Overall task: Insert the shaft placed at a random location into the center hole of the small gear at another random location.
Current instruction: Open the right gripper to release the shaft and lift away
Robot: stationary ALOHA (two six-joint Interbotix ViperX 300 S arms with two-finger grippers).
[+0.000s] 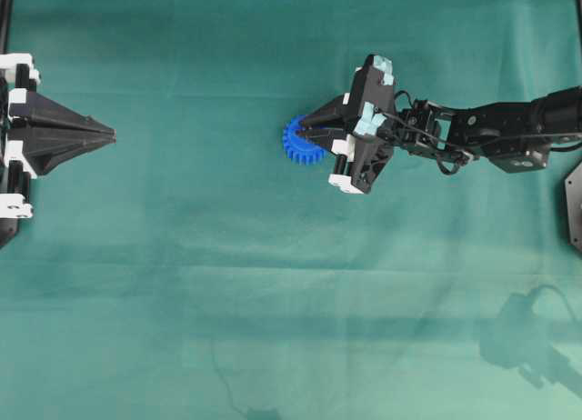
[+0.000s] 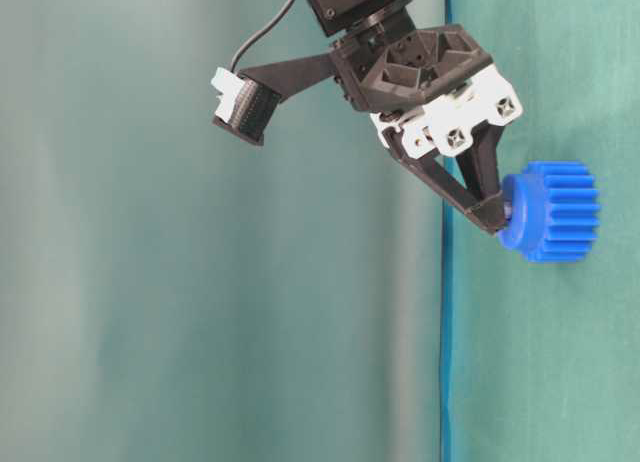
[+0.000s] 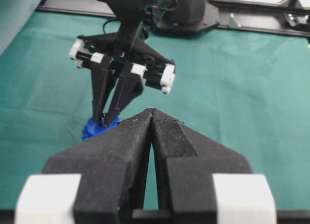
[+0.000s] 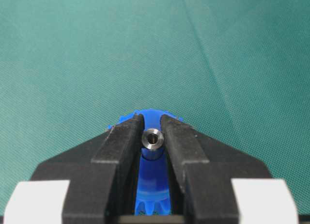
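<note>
The right gripper [image 4: 153, 136] pinches the shaft [image 4: 152, 138] between its two black fingertips, holding the little silver pin end-on so that its axis lines up with the small gear [image 1: 300, 140] directly below; a grip at the very tips leaves the pin's lower length free to enter the center hole, which is hidden under the pin and fingers in every view. The gear lies flat on the green cloth [image 1: 182, 284] near the middle of the workspace, teeth around its rim, and the fingertips sit right at its upper face, so the pin appears either about to go in or partly seated; how deep it sits cannot be told. In the overhead view the right arm reaches in from the right edge with its fingers pointing left and slanting down to the gear. The left gripper [image 1: 111, 135] waits well apart at the far left edge, fingers pressed together and holding nothing, aimed toward the gear but taking no part in the insertion.
</note>
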